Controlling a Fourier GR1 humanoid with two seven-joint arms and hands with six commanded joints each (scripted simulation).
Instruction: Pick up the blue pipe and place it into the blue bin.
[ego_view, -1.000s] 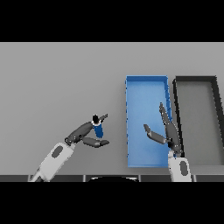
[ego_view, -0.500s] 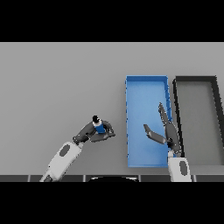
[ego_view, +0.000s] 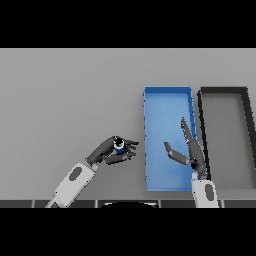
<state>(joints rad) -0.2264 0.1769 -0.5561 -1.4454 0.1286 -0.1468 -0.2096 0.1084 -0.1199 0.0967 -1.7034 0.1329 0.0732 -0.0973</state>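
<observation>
Grey table surface (ego_view: 65, 100) fills most of my head view, and two open-topped bins stand on its right side. The blue bin (ego_view: 167, 100) is the nearer of the two to the table's centre; the black bin (ego_view: 223, 97) sits just beside it on the right, their long walls close together. My left hand (ego_view: 111, 151) is positioned to the left of the blue bin, near its left wall but not over it. Its fingers and thumb are curled around the blue pipe (ego_view: 119, 146), clamping it; only a small part of the pipe shows between the fingers, with a pale ring visible at its upper end. I cannot tell from this view whether the pipe is clear of the table or touching it. The left forearm runs from the hand down toward the lower left edge. My right hand (ego_view: 191, 152) lies over the right half of the blue bin, near the wall shared with the black bin. Its fingers are straight and spread, the thumb set apart to the left, and it holds nothing.
</observation>
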